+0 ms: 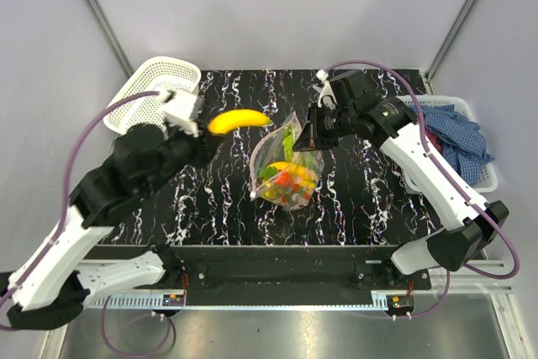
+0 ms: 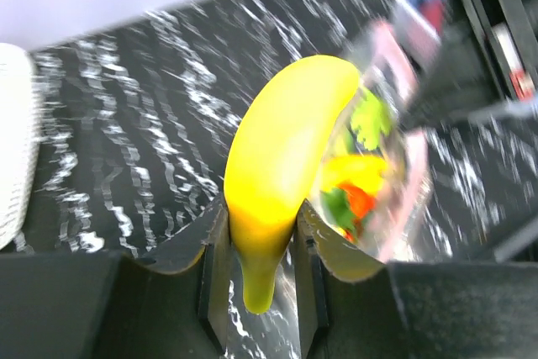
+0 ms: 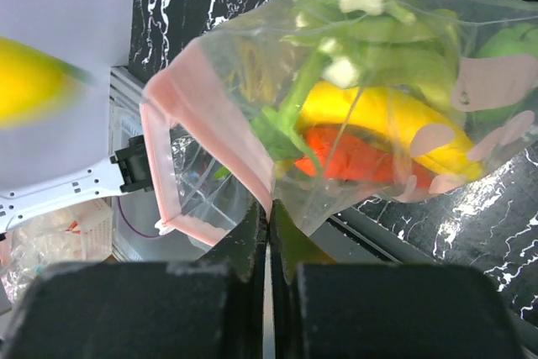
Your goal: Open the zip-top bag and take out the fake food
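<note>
- Left tool (image 2: 261, 262) was clamped on a yellow banana (image 1: 239, 120), just left of the bag mouth. Best carried well clear before release.
- Zip-top bag (image 1: 286, 170) lay mid-table (image 1: 361, 199), mouth open, other fake food (image 3: 370, 136) inside. Piece count was unclear.
- Right tool (image 3: 269, 229) was pinched on the bag's pink rim and should hold firm. Left wrist view was blurred.

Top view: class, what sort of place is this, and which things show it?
Probably a robot test bench: two arms bolted to a table, plain walls around it, toy food in a bag.
</note>
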Controlling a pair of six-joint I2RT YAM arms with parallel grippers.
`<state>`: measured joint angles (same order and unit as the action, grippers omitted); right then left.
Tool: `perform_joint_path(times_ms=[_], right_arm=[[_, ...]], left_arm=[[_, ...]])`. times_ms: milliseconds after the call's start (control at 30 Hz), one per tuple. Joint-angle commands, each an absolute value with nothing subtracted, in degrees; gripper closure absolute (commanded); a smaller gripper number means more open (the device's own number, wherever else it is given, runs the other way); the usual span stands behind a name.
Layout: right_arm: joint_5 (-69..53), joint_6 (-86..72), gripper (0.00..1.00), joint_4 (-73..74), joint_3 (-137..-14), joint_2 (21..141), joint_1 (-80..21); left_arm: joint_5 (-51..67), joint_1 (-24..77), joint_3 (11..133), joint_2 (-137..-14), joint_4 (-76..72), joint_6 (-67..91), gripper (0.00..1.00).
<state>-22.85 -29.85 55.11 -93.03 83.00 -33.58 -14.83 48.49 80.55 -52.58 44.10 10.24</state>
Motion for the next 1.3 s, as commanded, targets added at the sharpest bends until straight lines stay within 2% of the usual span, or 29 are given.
perform_joint_path(times_ms=[0,133,167,233,333,433,567,700,767,900,933,1067,1133,1267], right_arm=[[-21.44,-29.8,1.0,54.67,-92.46,80.95,-33.4],[-23.29,-29.01,1.0,54.41,-93.33,80.69,-33.4],[-23.64,-28.39,1.0,54.4,-93.77,80.6,-33.31],[-24.17,-28.21,1.0,54.58,-94.48,80.33,-33.31],[-24.87,-27.51,1.0,55.28,-97.11,80.51,-33.31],[-25.22,-25.67,1.0,56.95,-99.39,81.03,-33.31],[-24.79,-23.04,1.0,58.71,-101.33,81.21,-33.31],[-23.47,-21.01,1.0,60.47,-102.74,81.3,-33.31],[-22.94,-20.13,1.0,60.99,-103.53,81.56,-33.31],[-21.8,-19.16,1.0,61.96,-105.2,82.7,-33.31],[-21.62,-19.07,1.0,62.31,-105.81,83.05,-33.31],[-21.18,-18.55,1.0,62.75,-106.7,84.11,-33.14],[-21.09,-18.63,1.0,63.02,-106.87,84.37,-32.96],[-21.27,-18.72,1.0,63.02,-106.96,84.81,-32.96]], left_arm=[[-34.84,48.6,74.63,-46.86,32.54,17.29,1.0],[-39.55,44.49,71.81,-49.29,22.08,22.84,1.0],[-38.68,39.95,72.15,-50.52,20.41,24.77,1.0],[-32.2,34.31,72.86,-54.55,18.29,31.44,1.0],[-22.61,20.1,72.07,-59.57,14.16,38.92,1.0],[-12.33,9.98,67.97,-63.27,5.65,44.11,1.0],[-1.51,0.1,61.97,-72.91,-12.42,49.3,1.0],[10.07,-8.51,63.44,-85.11,-23.1,52.91,1.0],[12.21,-11.33,68.96,-90.67,-21.99,51.68,1.0],[24.31,-16.08,79.87,-104.56,-18.04,55.36,1.0],[24.87,-17.13,82.42,-109.11,-15.41,55.11,1.0],[22.17,-18.63,87.97,-114.6,-7.13,52.3,0.98],[20.75,-19.33,89.12,-116.53,-6.42,52.29,0.94],[18.46,-19.86,93.42,-121.18,-2.13,53.34,0.75]])
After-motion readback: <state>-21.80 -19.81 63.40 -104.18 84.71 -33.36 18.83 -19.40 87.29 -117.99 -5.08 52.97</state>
